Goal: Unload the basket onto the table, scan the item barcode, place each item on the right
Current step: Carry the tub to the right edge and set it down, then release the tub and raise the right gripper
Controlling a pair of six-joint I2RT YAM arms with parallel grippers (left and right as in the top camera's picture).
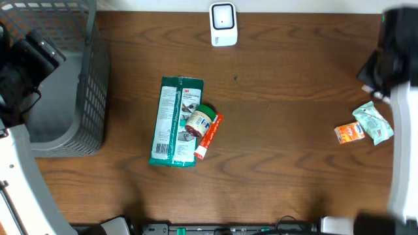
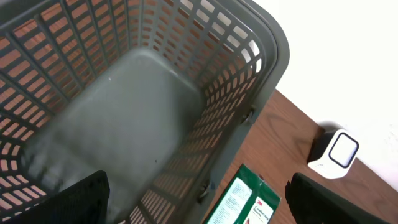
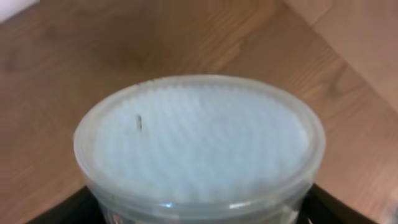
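Tub (image 3: 199, 143) – clear, round, pale ribbed top, one small dark fleck on it. It fills the right wrist view, seated between the right gripper's (image 3: 199, 210) dark fingers (image 3: 59, 214), which press its two sides: a wide pinch. The overhead view does not show the tub itself; the right arm there sits at the table's right edge, far corner. Behind the tub the surface is blurred pale wood with a seam at upper right.

Scanner (image 1: 223, 25) – small, white, standing at the table's far edge, about mid-width, well apart from the right arm.

Table (image 1: 294, 170): dark brown wood grain, matte. Centre-left cluster: green pack (image 1: 171, 121) lying flat, lengthwise; a small bottle (image 1: 199, 122) on its side against the pack's right edge; an orange tube (image 1: 209, 136) touching the bottle, tilted. Right edge: orange packet (image 1: 349, 133) just beside a pale green pouch (image 1: 373, 124), both next to the white arm link.

Basket (image 2: 267, 56) – grey slatted plastic, at the far left corner of the table, nothing visible inside. The left gripper (image 2: 199, 199) hangs over it, fingers spread wide, nothing between them.

Room: plain white wall (image 2: 348, 50) behind the table.
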